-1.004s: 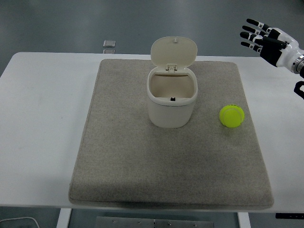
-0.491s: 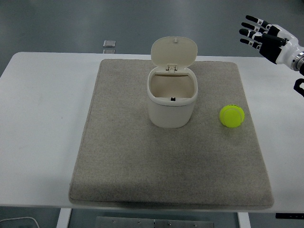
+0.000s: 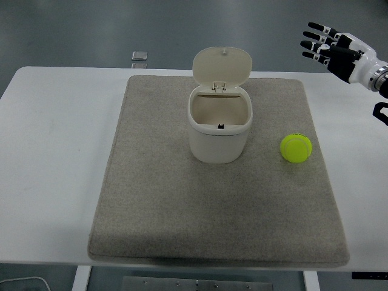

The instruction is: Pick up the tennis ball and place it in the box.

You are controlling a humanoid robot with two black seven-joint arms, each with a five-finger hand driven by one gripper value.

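Since the earlier frame, your right hand (image 3: 332, 48) has drifted slightly up and left, beyond the worktop's far right corner; nothing else has moved. You see the cream box (image 3: 219, 124) standing upright on the grey mat (image 3: 157, 200), toward the worktop's (image 3: 54, 151) far edge, its hinged lid (image 3: 222, 65) tipped back and open. Its inside shows nothing but bare walls. The tennis ball (image 3: 296, 148) lies on the mat near the worktop's right edge, apart from the box. Your right hand hangs in the air, fingers (image 3: 313, 41) spread apart and holding nothing, pointing left. A small metal object (image 3: 139, 56) lies beyond the far edge.
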